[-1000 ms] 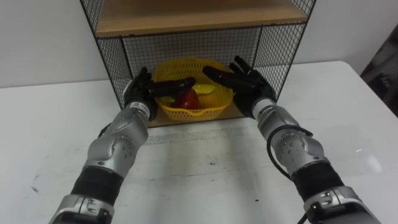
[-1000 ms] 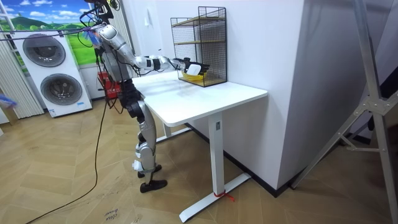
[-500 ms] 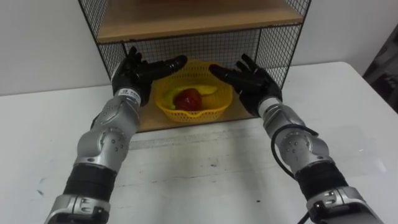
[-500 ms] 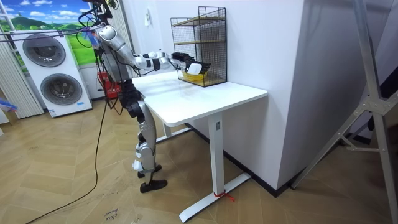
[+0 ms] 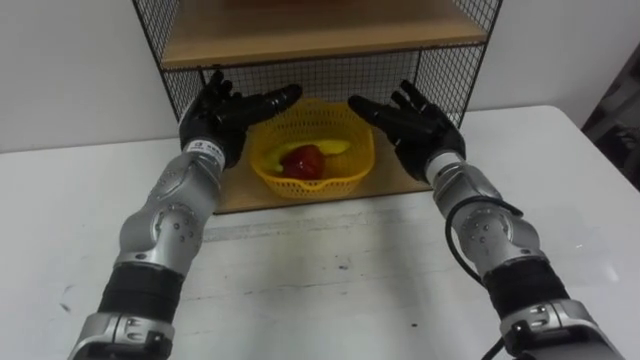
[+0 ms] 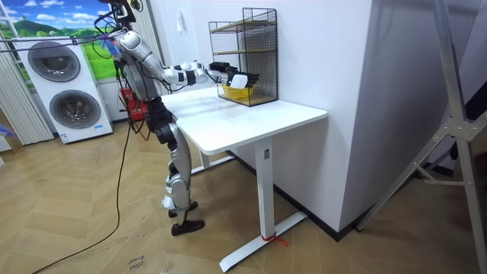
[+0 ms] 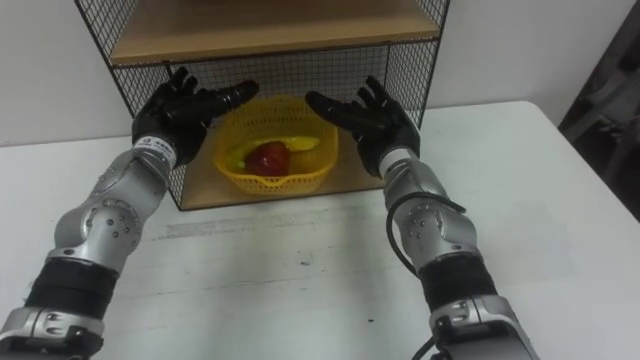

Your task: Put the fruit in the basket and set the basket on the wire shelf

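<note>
- Left eye view: yellow basket [image 5: 310,183] sits on the bottom level of the wire shelf [image 5: 330,72], with a red fruit [image 5: 303,162] and a yellow fruit [image 5: 327,147] inside. Left hand [image 5: 212,115] and right hand [image 5: 420,128] are held up either side of it, fingers spread, holding nothing.
- Right eye view: same layout; the right hand is clear of the basket rim.
- Room view: robot stands at the white table [image 6: 251,122], both arms stretched to the shelf. Washing machines [image 6: 65,91] are behind it.

Wire shelf [image 5: 445,75] front open; wooden board [image 5: 310,35] low above basket [image 5: 320,186].
</note>
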Tool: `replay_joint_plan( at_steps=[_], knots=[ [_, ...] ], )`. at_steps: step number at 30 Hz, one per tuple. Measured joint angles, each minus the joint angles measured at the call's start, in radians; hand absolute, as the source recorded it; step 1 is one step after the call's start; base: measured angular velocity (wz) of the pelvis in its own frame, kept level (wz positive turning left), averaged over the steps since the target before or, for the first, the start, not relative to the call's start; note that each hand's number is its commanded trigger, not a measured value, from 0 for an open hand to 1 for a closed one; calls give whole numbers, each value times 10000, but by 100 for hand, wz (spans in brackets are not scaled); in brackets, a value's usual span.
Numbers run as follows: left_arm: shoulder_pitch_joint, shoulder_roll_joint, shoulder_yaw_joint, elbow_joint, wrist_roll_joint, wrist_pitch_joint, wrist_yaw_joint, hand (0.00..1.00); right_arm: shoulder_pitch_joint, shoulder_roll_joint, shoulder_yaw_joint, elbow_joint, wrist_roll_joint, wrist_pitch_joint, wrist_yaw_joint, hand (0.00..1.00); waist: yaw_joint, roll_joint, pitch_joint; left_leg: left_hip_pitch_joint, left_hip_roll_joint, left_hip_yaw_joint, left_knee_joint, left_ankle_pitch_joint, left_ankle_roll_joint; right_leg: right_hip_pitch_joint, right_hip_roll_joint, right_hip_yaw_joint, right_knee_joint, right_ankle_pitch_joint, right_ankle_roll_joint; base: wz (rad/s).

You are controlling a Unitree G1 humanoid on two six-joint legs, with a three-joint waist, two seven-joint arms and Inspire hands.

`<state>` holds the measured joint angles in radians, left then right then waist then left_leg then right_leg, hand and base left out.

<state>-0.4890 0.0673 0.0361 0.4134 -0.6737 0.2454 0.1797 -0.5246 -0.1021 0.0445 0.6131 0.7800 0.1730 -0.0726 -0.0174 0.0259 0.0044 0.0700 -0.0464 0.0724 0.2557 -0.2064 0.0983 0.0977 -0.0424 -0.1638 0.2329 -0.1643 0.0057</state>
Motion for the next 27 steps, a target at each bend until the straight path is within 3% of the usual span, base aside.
replay_joint_plan(
  at_steps=[5,11,16,17,22,27],
  knots=[
    [15,170,18,0,55,85,-155,0,3,-7,-11,-89,-186,17,0,0,-24,-65,-22,134,-19,53,-225,152,-27,1,-9,29,-24,16,-26,-2],
    [263,242,-12,-309,496,87,-440,0,598,-239,-5,-1781,-1682,20,69,0,-43,-111,-45,91,-11,32,-277,180,-47,-10,3,1,-107,39,-54,0],
    [990,238,-223,-1487,1666,86,-578,0,1553,-314,-3,-2910,-2247,28,264,0,-29,-440,-249,139,-5,48,-334,210,-63,-7,22,64,-109,45,-65,-1],
    [1039,242,-217,-1535,1687,86,-590,0,1632,-319,-4,-2990,-2367,29,295,0,-22,-458,-258,166,-3,61,-335,210,-63,5,26,125,-103,46,-66,-8],
    [2030,238,-219,-2690,1601,85,-610,0,2251,-520,-1,-3796,-2765,30,419,0,-4,-515,-223,390,5,127,-522,221,-72,139,99,261,-114,69,-60,-7],
    [2298,178,-222,-2836,1905,84,-609,0,2665,-578,-8,-4745,-3458,31,560,0,-26,-516,-180,381,18,109,-522,223,-85,155,136,273,-144,75,-70,0]
  ],
)
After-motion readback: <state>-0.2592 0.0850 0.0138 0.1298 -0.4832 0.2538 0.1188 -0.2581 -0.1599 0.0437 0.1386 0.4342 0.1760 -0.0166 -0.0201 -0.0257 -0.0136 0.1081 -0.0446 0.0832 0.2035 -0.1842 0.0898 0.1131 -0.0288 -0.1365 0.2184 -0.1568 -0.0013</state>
